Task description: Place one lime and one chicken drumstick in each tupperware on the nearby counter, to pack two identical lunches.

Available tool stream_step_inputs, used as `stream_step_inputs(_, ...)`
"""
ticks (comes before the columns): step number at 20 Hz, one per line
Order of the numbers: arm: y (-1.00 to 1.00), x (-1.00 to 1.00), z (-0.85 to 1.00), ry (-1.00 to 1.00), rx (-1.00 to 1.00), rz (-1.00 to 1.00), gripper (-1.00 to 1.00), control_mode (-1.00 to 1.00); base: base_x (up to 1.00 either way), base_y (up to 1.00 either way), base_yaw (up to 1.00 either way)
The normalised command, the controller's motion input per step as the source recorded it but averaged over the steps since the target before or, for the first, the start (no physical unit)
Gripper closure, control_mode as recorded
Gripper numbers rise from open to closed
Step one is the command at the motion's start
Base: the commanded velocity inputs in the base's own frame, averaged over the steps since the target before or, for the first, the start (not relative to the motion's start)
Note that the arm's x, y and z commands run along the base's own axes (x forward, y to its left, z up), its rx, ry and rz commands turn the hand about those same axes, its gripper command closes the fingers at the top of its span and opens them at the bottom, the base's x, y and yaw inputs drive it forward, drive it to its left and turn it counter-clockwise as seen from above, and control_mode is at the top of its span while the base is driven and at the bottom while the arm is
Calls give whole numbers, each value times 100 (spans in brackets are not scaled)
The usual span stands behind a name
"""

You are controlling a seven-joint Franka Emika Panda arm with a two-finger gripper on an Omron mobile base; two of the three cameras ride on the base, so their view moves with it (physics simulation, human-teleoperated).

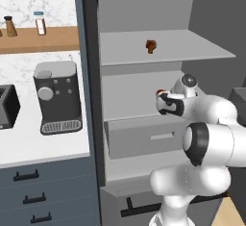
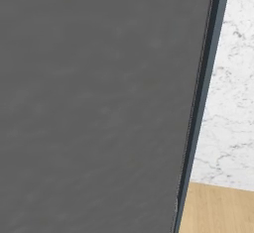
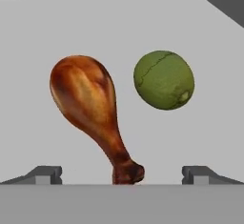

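In the hand view, a drumstick [image 3: 90,108] lay left of centre on a shelf [image 3: 209,137], with a lime [image 3: 164,80] just beside it at upper right. Another drumstick [image 1: 151,46] sat on the upper shelf [image 1: 192,47].

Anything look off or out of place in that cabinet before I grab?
Nothing stands out. A chicken drumstick and a lime lie intact and apart on the shelf, ahead of the open gripper. Another drumstick sits on the shelf above.

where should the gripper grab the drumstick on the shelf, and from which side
Probably the narrow shank just above the bone tip of the chicken drumstick, coming straight ahead from the open gripper. That end points toward the fingers, is slimmer than the plump end, and lies away from the lime.
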Motion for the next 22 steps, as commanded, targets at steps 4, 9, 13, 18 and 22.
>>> stream_step_inputs(4,0,42,-17,0,0,0,-100,-100,0,0,0)
stream_step_inputs(9,0,33,-29,0,0,2,-100,-100,0,0,0)
stream_step_inputs(13,4,25,-50,0,-3,4,-100,-100,0,0,0)
stream_step_inputs(18,0,30,-47,0,-2,4,100,-100,0,0,0)
stream_step_inputs(22,20,-1,-67,4,-4,3,100,-100,0,0,0)
